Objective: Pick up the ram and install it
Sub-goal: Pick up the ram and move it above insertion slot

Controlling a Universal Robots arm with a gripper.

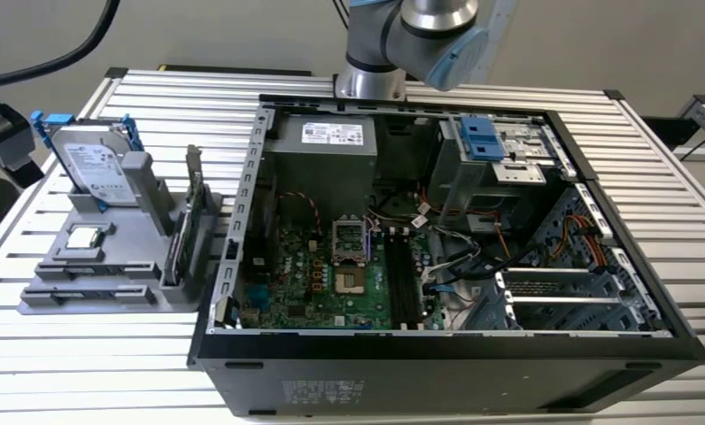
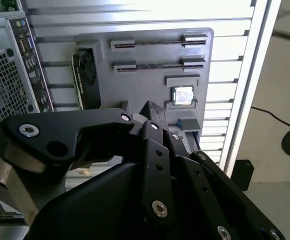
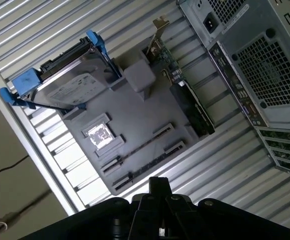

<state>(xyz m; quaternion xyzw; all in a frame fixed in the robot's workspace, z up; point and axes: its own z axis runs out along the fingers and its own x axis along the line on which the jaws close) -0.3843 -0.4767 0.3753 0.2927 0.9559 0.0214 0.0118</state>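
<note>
A slatted metal table (image 1: 104, 354) is carrying an open computer case (image 1: 447, 381) near its middle, and a grey parts holder (image 1: 116, 294) is lying flat just beside the case, on the exterior view's left

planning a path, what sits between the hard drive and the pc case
The upright card on the gray holder, seen in the exterior view.

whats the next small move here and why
Probably ease the gripper down toward the gray holder, centred over the ram: the ram stands on edge in its holder slot, untouched, and the gripper hangs above the holder, apart from it.
</note>
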